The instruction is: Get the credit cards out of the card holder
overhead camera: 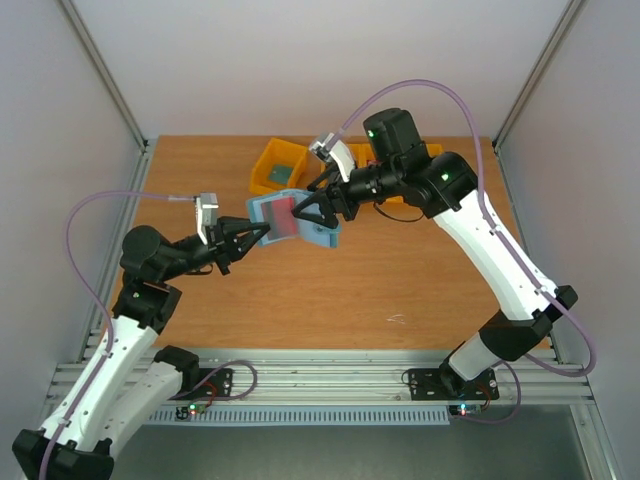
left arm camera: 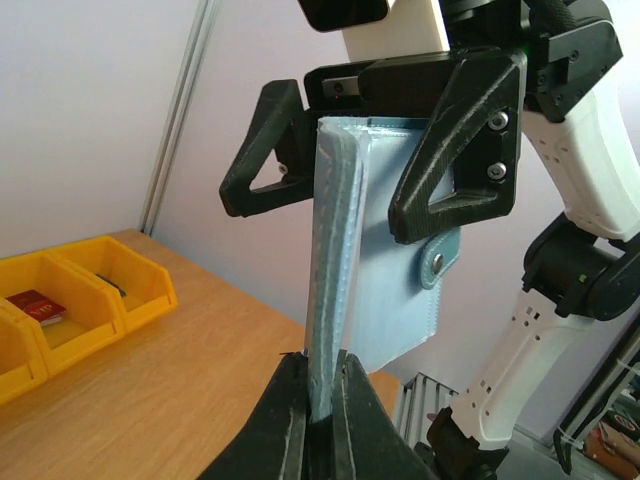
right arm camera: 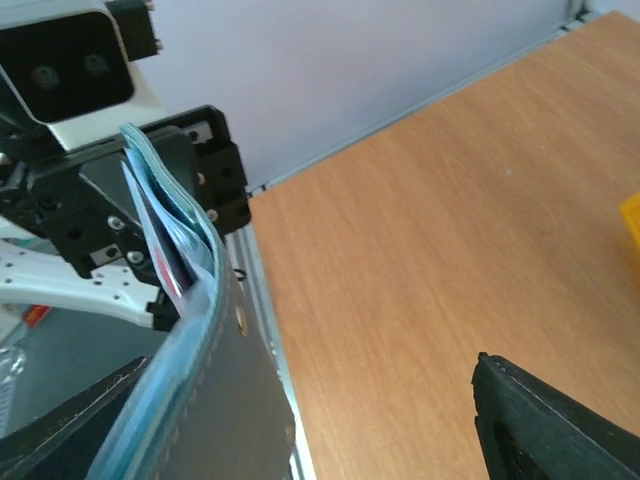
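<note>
- The left gripper (left arm camera: 322, 405) is seen clenched on the lower edge of the card holder (left arm camera: 385, 270), which is pinched between its two fingertips.
- The card holder is held off the table (overhead camera: 400, 290), above its far middle part and between the two arms.
- In the left wrist view the holder is seen edge-on and nearly upright, with its closure tab (left arm camera: 441, 262) and snap stud turned to the right.
- The right gripper (overhead camera: 313, 212) is found released: its jaws are spread wide and stand on either side of the holder's upper part.
- In the right wrist view one right finger (right arm camera: 550, 425) is seen well apart from the holder.
- Contact of the other finger with the holder cannot be determined.
- A red card (overhead camera: 283, 215) is seen lodged in the holder's inner pocket, facing up in the top view.
- Yellow bins (overhead camera: 272, 168) are noted on the table beyond the holder.
- A small red item (left arm camera: 36, 306) is seen lying in one compartment.
</note>
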You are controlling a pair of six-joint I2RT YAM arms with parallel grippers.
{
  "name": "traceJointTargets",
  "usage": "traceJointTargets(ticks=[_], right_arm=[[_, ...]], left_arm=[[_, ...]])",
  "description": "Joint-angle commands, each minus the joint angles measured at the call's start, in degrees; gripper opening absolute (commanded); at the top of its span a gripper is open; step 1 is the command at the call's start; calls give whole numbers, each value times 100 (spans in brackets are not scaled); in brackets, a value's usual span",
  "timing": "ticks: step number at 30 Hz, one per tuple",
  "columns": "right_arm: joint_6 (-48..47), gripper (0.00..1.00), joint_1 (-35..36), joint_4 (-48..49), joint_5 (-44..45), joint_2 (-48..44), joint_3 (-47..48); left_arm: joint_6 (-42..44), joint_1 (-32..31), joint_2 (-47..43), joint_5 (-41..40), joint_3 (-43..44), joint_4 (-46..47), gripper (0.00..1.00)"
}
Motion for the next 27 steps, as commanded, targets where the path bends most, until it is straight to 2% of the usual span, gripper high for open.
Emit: traceJointTargets(ticks=[1,7,9,10,13,15,18,23,27], right_arm=[[45,85,240,36,-553,233,192],[552,85,378,587,-407,377,24],[624,81,379,639,-269,389,-18],[698,72,378,733,-235,387,-67],[851,34,378,913,-313,408,-177],[855,19,375,950,-441,432,-180],[787,4,377,965,-610,433,-203],[566,1,311,926,-974,361,-334],[511,1,163,984,-1300,265,-483]], left_arm=[[144,-20,-135,148,7,222,0],[87,-11,-159,142,5,247,0],[100,-4,-183,133,-7,232,0],[96,-4,-193,140,-14,237,0],[51,-2,-207,146,-38,274,0],[33,-4,-209,146,-44,277,0],[-56,5,-226,167,-50,307,0],[-327,72,-266,224,-50,423,0],[-690,222,-317,204,-46,595,17]])
